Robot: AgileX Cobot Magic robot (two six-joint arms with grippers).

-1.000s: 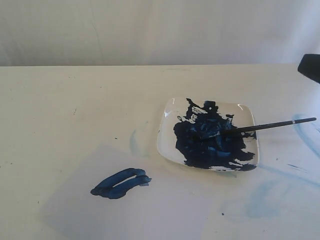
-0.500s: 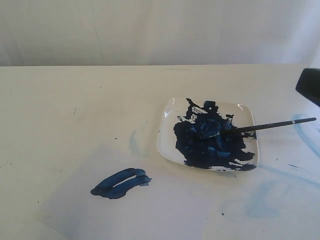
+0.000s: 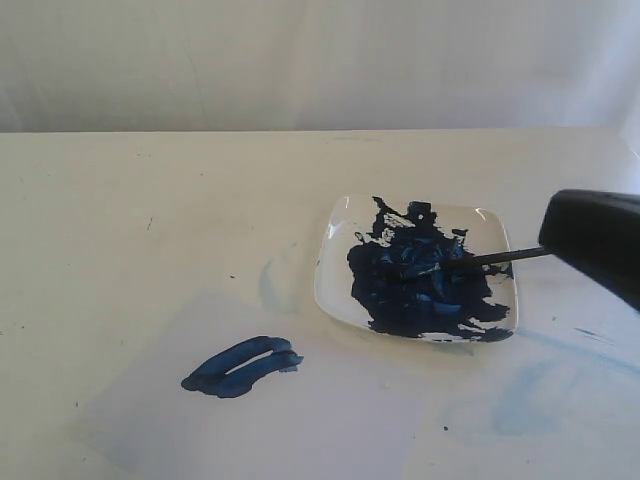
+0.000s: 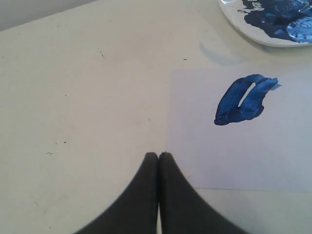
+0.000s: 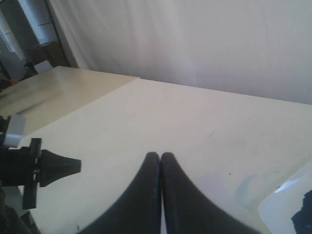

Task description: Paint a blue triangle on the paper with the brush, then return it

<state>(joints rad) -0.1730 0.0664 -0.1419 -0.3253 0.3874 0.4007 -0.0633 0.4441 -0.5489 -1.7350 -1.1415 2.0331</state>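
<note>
**Painted sheet, with the brush laid on the plate.**
Lower left of the exterior view: the paper (image 3: 200,425) bearing the blue triangle (image 3: 243,367). Centre right: the plate (image 3: 332,283), the brush (image 3: 490,259) lying across it, bristles in paint, handle end hidden by the right arm (image 3: 600,235) at the right edge. Left gripper (image 4: 158,155) and right gripper (image 5: 160,156): fingers pressed together, holding nothing.

One white square plate (image 3: 328,285); one thin black-handled brush (image 3: 500,256); one pale translucent paper sheet (image 3: 200,420); one dark blue painted triangle (image 3: 243,367).
</note>
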